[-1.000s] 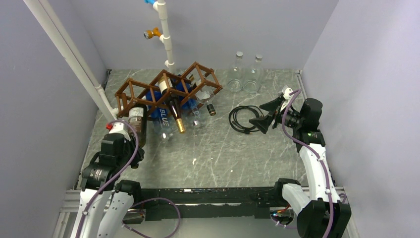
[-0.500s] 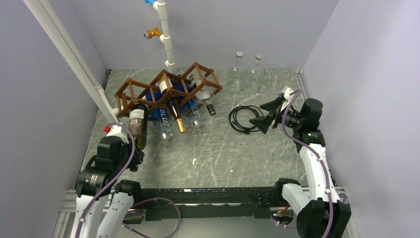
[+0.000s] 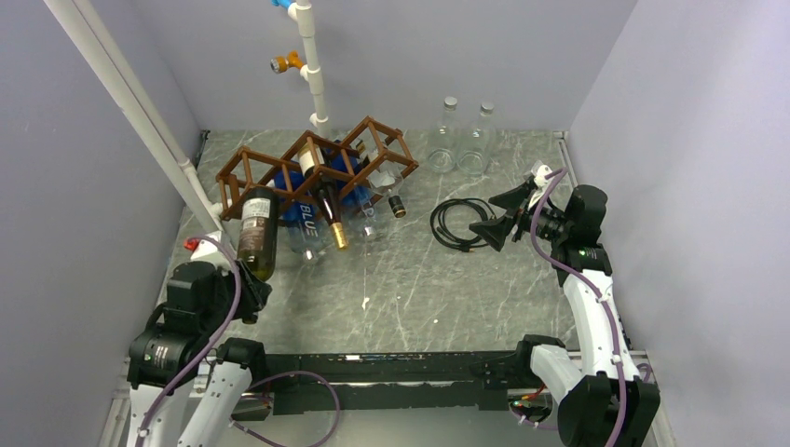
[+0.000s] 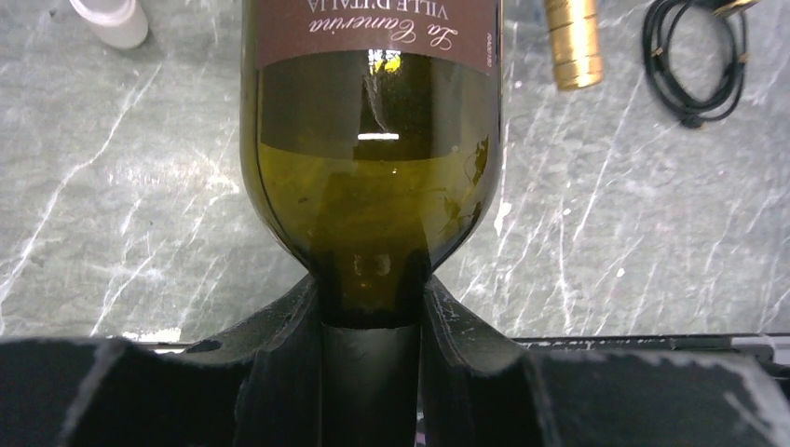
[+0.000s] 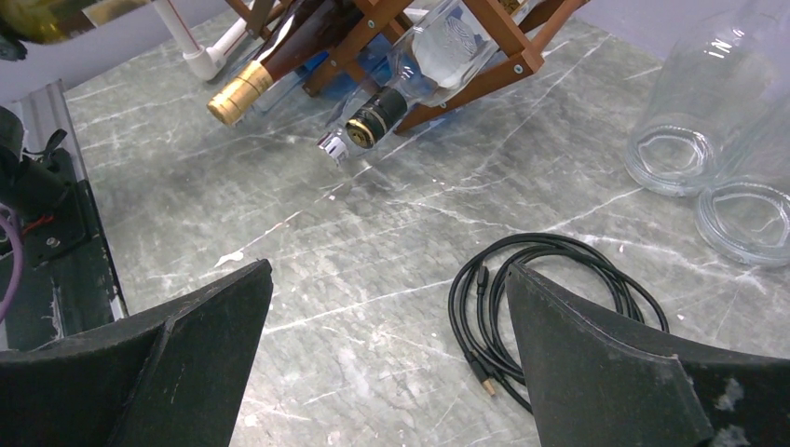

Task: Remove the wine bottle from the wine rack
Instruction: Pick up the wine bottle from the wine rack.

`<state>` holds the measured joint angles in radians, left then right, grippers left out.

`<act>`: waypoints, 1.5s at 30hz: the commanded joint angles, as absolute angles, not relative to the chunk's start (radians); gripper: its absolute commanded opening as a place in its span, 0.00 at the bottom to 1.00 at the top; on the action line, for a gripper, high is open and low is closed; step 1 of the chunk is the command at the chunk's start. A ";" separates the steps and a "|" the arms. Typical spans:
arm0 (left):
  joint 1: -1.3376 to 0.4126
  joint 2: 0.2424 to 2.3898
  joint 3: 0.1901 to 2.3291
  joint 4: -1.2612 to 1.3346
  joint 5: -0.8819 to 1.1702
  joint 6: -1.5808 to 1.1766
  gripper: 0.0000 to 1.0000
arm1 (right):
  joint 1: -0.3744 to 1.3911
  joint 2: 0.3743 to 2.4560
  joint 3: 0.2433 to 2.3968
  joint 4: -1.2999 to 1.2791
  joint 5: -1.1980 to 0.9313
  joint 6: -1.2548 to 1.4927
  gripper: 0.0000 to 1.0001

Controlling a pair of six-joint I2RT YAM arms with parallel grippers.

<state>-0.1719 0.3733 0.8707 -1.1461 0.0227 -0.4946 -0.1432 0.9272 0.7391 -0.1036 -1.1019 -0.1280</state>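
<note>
Now L pincer (image 4: pixel 370 312) clamps wine bottle (image 4: pixel 371 177) neck by wine rack (image 3: pixel 244 173); R pincer (image 5: pixel 387 279) spread wide.

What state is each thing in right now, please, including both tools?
Wine bottle: held by its neck, label up.
Left tool: shut on the wine bottle.
Right tool: open, empty.
Wine rack: loaded with other bottles.
Cable: coiled, loose.
Clear bottles: upright, capped.

"La Camerina", "VILLE D'ITALIA" on wine bottle (image 4: pixel 371 186); "BLUE" on blue bottle (image 3: pixel 304 214).
</note>
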 commanded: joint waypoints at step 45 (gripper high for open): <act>-0.527 0.720 1.024 -0.509 0.319 -0.586 0.00 | -0.182 0.916 0.768 -0.144 -1.131 -0.229 0.99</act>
